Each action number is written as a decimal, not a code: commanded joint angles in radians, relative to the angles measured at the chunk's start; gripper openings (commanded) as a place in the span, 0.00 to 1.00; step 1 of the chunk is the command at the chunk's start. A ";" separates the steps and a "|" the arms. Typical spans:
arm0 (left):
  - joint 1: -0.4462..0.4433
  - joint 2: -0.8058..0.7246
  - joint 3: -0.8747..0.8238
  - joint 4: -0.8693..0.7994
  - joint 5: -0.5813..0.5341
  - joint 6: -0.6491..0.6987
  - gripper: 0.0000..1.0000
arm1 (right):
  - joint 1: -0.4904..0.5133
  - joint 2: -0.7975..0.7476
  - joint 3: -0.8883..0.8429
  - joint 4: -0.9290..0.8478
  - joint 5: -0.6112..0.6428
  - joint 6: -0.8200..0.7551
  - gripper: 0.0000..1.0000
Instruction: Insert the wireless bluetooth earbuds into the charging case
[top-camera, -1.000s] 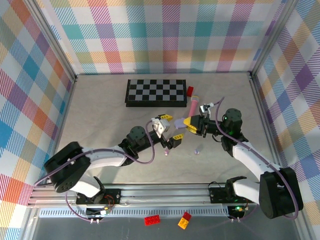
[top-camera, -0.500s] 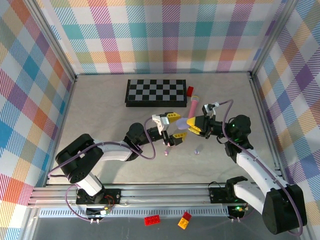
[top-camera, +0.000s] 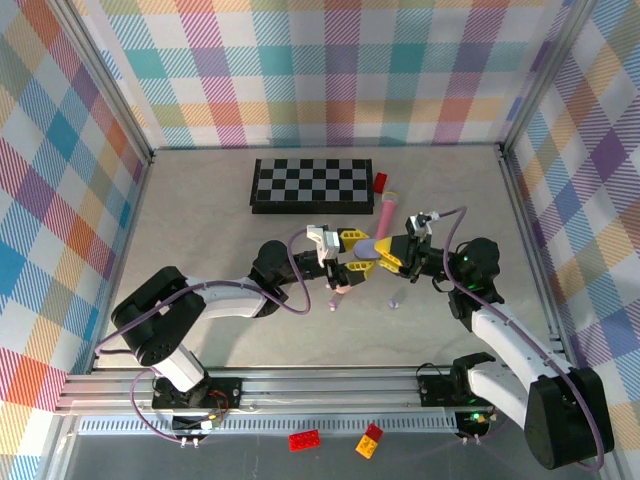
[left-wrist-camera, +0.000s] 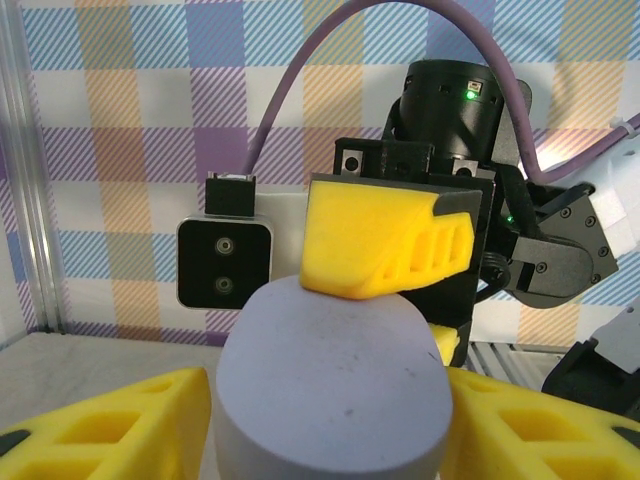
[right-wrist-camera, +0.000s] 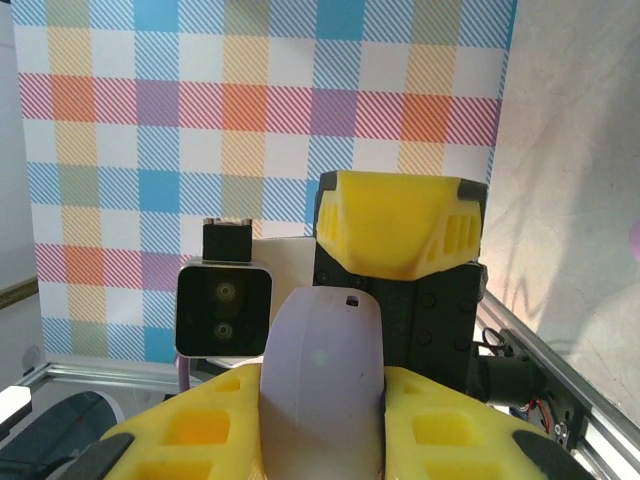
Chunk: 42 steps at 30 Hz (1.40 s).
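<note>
Right claw (top-camera: 383, 252) holds the case (right-wrist-camera: 320, 390) — left claw (top-camera: 351, 255) sits round it, grip I cannot tell. Buds (top-camera: 394, 301) lie on the table (top-camera: 200, 230) at six o'clock, so none seem in.

One lilac case (top-camera: 365, 247), two earbuds (top-camera: 333, 305) (top-camera: 394, 301), one chessboard (top-camera: 312, 185), one pink stick (top-camera: 386, 210)

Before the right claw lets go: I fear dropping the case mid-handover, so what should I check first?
1. Right claw shut on the lilac case: ok.
2. Left claw squeezing the case: cannot tell; the case sits between its fingers.
3. Case lid open: cannot tell.
4. Buds inside the case: not ok; a lilac bud and a second bud lie on the table.
</note>
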<state>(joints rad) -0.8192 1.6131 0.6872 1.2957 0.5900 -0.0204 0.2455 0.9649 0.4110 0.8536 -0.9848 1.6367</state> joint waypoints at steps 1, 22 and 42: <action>0.007 0.008 0.026 0.062 0.034 -0.014 0.56 | -0.008 -0.003 0.008 0.089 0.018 0.021 0.04; 0.008 0.008 0.034 0.061 0.063 -0.008 0.35 | -0.009 0.003 -0.001 0.093 0.025 0.025 0.04; 0.017 -0.022 -0.033 0.051 0.073 0.027 0.32 | -0.098 -0.140 0.115 -0.632 0.057 -0.482 0.79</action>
<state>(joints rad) -0.8124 1.6131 0.6769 1.3102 0.6392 -0.0078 0.1650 0.8726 0.4458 0.4995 -0.9470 1.3941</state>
